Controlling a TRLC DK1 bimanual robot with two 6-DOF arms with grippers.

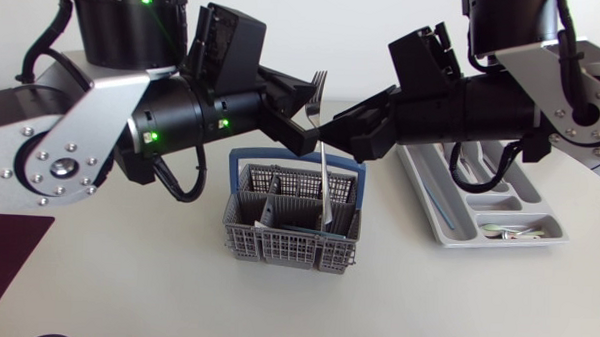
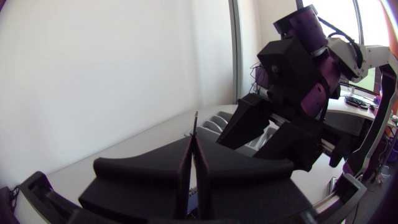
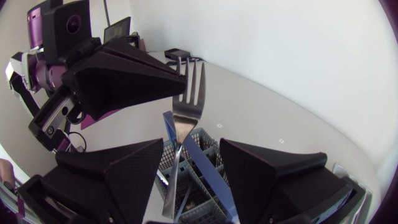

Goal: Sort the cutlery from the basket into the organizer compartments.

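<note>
The fork (image 3: 188,93) is polished steel with four slim tines and a flat, narrow handle. It stands nearly upright, tines up, above the basket (image 1: 246,237). The left gripper (image 2: 194,155) is clenched on its tines just above the neck, the two matte black wedge fingers pressed together with the metal between them. From the head view the handle hangs down over the basket's right-hand side; whether its end is clear of the rim cannot be told. The left arm comes in level from the side, its wrist turned toward the middle of the white table (image 1: 126,283). The right arm mirrors it from the other side. The right gripper (image 3: 191,149) meets the left one nose to nose, its broad fingers spread wide to either side of the handle and not touching it. The basket is grey plastic mesh with a blue hoop handle (image 1: 242,158), divided into cells, and shiny flat knives (image 3: 205,165) stand in it. The organizer (image 1: 434,208), a pale grey moulded tray with long compartments, lies just beside the basket, partly under the right arm. A few pale pieces, too small to name, lie in its end compartment.
</note>
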